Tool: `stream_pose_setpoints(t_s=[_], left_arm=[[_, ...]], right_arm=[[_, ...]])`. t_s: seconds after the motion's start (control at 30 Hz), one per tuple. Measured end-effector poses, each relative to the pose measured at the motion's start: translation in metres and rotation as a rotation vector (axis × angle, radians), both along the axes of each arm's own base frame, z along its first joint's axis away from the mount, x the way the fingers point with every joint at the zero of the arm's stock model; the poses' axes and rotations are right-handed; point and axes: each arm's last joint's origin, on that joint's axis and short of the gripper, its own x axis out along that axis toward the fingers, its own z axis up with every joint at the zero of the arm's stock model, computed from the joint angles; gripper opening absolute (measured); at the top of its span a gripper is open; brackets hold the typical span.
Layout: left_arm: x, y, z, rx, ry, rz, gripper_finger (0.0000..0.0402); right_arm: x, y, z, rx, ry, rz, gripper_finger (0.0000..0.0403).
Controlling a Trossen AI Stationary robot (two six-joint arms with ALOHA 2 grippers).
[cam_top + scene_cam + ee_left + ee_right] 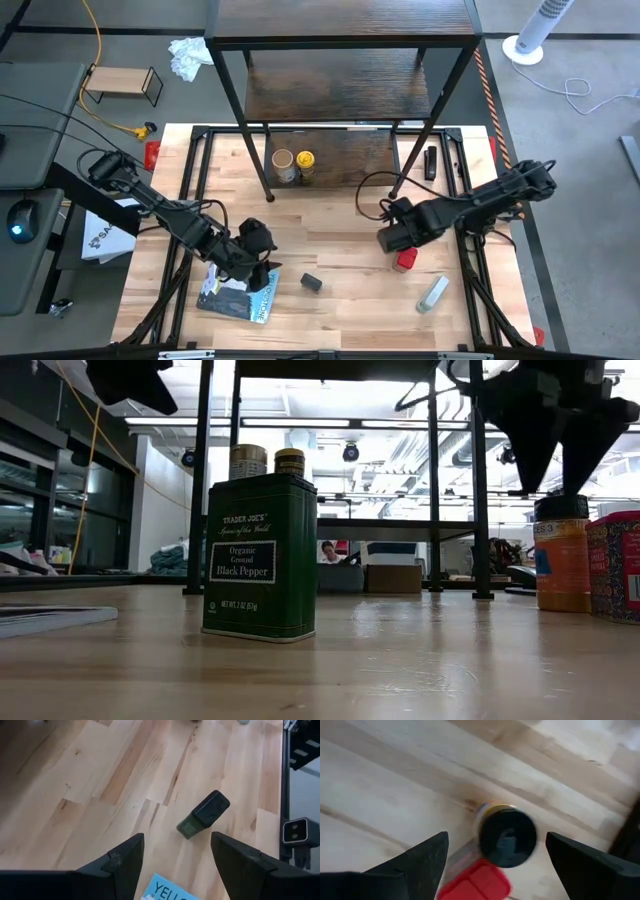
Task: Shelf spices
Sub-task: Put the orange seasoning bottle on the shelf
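High view shows the spices spread over the counter (340,250): the tan-lidded jar (284,164) and yellow-lidded jar (305,163) stand touching side by side on the lowest board of the shelf (340,60), between its black legs. The small black one (311,283), a green Black Pepper tin (260,557) in the low view, stands alone near the counter's middle. The red one (404,261) sits just beside the brown jar (507,837), whose black lid fills the right wrist view. Above that pair hangs the right claw (388,238), its fingers (415,862) spread wide and holding nothing. The left claw (262,272) hovers near the pepper tin, fingers (117,865) also spread apart and empty, over a flat blue-grey packet (240,296). A grey-white tube (432,294) lies in front and to the right of the red one.
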Motion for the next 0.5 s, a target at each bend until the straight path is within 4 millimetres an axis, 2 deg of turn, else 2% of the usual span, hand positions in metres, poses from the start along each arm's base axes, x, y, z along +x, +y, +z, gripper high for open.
stream_pose_setpoints(t_s=[0.33,0.5], left_arm=[[0.000,0.000,0.000,-0.017,-0.002,0.019,0.0225],[0.000,0.000,0.000,-0.008,-0.009,0.028,0.0225]], right_arm=[[0.006,-0.005,-0.012,-0.014,0.076,-0.050,0.0332],[0.012,-0.007,-0.021,-0.027,0.124,-0.009,0.0332]])
